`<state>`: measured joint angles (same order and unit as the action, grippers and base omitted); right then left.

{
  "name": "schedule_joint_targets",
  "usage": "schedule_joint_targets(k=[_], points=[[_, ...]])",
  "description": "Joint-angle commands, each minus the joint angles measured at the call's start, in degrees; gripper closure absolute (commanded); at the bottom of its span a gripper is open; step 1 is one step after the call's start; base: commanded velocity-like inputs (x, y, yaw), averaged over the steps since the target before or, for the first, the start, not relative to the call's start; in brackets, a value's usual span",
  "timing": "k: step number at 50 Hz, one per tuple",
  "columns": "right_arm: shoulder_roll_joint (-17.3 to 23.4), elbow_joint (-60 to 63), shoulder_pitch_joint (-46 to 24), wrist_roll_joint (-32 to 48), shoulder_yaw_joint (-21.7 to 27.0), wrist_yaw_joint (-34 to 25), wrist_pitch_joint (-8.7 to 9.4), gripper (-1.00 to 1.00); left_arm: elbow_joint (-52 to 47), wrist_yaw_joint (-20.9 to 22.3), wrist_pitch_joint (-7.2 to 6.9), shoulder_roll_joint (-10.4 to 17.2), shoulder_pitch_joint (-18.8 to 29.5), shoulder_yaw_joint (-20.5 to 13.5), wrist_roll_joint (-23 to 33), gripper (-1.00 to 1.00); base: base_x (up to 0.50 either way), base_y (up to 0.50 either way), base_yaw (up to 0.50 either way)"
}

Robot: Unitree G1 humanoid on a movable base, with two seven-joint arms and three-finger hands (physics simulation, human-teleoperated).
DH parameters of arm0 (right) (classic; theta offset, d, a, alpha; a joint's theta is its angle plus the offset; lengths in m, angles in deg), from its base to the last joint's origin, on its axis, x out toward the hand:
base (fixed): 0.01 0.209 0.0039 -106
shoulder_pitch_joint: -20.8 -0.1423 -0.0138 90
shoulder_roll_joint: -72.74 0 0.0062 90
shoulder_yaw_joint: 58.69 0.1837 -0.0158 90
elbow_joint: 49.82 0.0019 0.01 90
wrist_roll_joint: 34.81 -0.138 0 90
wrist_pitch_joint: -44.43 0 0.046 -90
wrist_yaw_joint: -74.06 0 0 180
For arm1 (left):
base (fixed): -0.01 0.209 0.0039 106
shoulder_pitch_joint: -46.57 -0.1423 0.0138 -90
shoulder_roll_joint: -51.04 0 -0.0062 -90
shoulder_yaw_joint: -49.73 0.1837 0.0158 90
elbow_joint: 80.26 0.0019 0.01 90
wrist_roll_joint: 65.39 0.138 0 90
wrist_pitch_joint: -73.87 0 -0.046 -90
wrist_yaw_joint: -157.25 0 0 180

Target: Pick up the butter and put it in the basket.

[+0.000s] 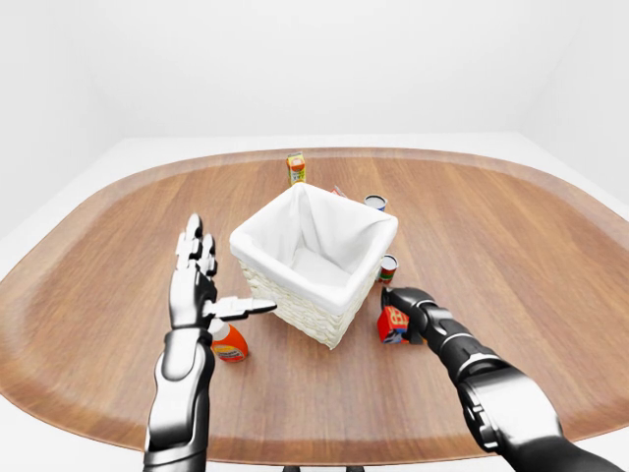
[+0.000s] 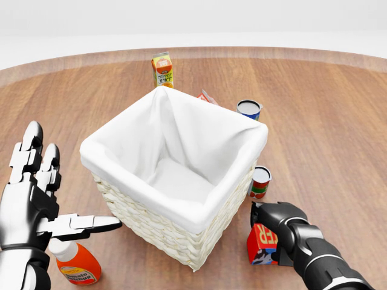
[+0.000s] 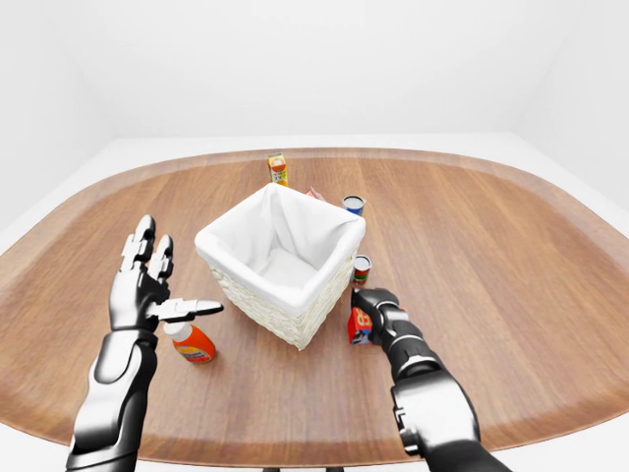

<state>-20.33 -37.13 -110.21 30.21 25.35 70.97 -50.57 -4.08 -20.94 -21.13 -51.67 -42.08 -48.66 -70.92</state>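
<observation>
So the right hand [image 2: 275, 232] is wrapped round the butter [image 2: 262, 243], at 4 o'clock from the basket [image 2: 181, 232] (not touching it). Left hand [image 2: 36, 208] hangs open. Risk: a weak side grip lets it slip, or it clips the rim.

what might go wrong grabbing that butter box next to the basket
The right hand sits against the butter box beside the basket; the box could tip or get pushed into the wicker wall. The small can stands just above the hand in the head view, so lifting could knock it over.
</observation>
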Motion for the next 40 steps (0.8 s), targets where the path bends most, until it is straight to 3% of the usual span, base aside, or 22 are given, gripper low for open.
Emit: schedule_joint_targets(k=[1, 40], points=[[1.1, 0.4, 0.1, -0.2, 1.0, 0.4, 0.0, 1.0, 0.1, 0.0, 0.0, 0.0, 0.1, 0.0, -0.1, -1.0, 0.0, 0.0, 0.0], [11.9, 11.9, 2.6, -32.8, 10.9, -7.1, 0.0, 1.0, -2.3, -0.3, 0.0, 0.1, 0.5, 0.0, 0.0, -1.0, 0.0, 0.0, 0.0]])
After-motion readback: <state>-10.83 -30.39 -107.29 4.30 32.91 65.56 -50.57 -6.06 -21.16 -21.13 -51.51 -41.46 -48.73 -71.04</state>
